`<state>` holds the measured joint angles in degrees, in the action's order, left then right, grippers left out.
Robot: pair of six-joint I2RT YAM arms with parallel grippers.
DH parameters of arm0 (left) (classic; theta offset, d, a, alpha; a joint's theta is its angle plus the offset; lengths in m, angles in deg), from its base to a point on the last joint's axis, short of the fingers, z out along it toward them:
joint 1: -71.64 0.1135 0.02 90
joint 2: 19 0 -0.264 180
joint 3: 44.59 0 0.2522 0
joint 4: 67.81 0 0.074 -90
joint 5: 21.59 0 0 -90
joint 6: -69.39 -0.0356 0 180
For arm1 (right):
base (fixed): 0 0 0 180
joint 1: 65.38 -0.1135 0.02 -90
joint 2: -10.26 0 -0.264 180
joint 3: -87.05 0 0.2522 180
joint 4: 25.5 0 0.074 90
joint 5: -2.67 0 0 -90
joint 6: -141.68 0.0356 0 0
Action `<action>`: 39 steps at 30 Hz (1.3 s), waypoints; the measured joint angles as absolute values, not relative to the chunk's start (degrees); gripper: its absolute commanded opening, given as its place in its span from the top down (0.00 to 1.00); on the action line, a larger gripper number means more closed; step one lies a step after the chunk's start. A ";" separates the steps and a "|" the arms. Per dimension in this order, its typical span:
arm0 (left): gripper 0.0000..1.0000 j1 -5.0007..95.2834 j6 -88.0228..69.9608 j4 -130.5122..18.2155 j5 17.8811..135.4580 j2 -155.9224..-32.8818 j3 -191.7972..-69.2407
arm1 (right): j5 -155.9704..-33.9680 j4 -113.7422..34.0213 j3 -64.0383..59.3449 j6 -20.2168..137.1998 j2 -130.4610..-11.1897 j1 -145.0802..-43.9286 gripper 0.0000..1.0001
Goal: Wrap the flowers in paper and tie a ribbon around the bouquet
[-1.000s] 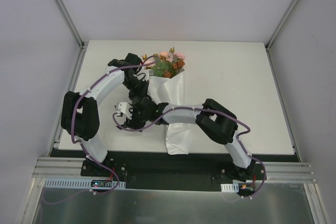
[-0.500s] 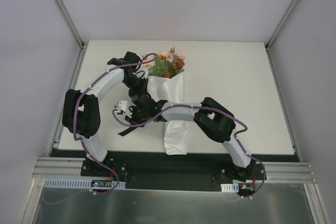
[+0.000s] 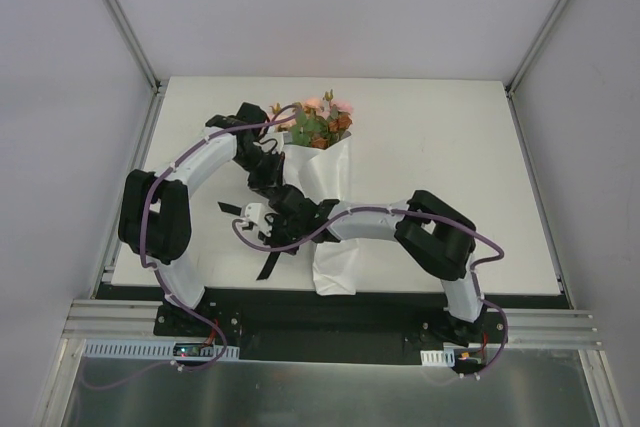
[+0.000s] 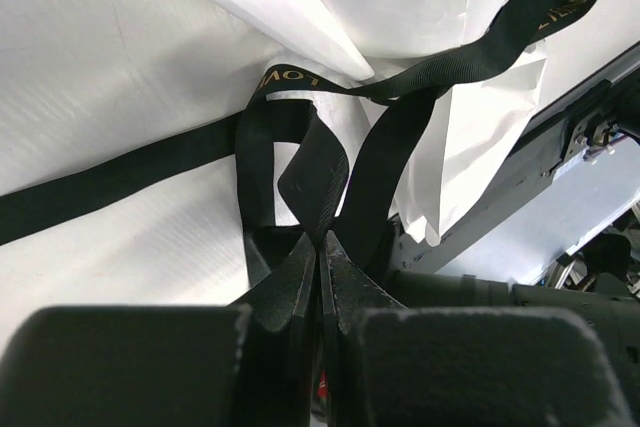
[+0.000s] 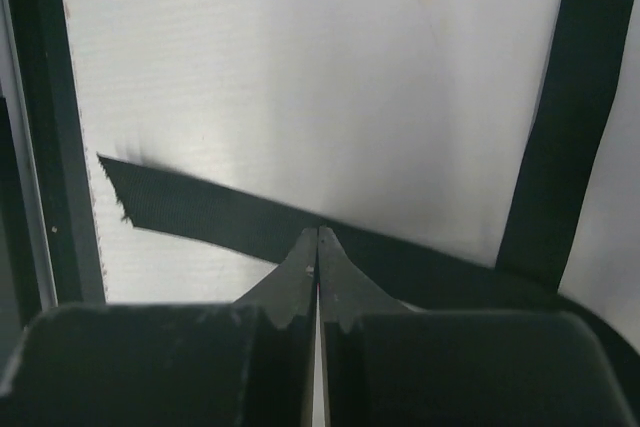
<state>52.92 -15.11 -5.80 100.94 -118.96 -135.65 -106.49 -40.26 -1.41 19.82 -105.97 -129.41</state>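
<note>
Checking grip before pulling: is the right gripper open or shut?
Shut over the ribbon: fingertips of the right gripper meet, with the black band lying flat beneath them.

The left arm (image 3: pixel 195 162) rises from its base, bends at the elbow and arches forward, its wrist turned down and back toward the near edge. The left gripper (image 4: pixel 318 242) has its fingers (image 4: pixel 290 277) pressed together, pinching ribbon (image 4: pixel 120 182). The right arm (image 3: pixel 365 222) reaches low across to the left with its elbow raised. The right gripper (image 5: pixel 318 237) is likewise closed but empty, over the ribbon.
</note>
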 measured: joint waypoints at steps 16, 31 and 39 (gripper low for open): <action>1.00 53.03 -13.89 -8.75 102.30 -118.15 -133.35 | -93.24 -47.87 -2.74 39.78 -98.62 -131.24 0.34; 1.00 52.88 -13.61 -10.10 104.00 -117.49 -131.73 | -92.50 -47.43 -5.52 36.63 -106.49 -132.27 0.53; 1.00 52.88 -13.61 -10.12 104.13 -117.45 -131.67 | -93.96 -45.85 -6.04 36.17 -107.59 -132.23 0.94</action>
<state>52.88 -13.61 -10.12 104.13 -117.45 -131.67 -93.96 -45.85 -6.04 36.17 -107.59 -132.23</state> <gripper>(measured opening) 0.002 0.157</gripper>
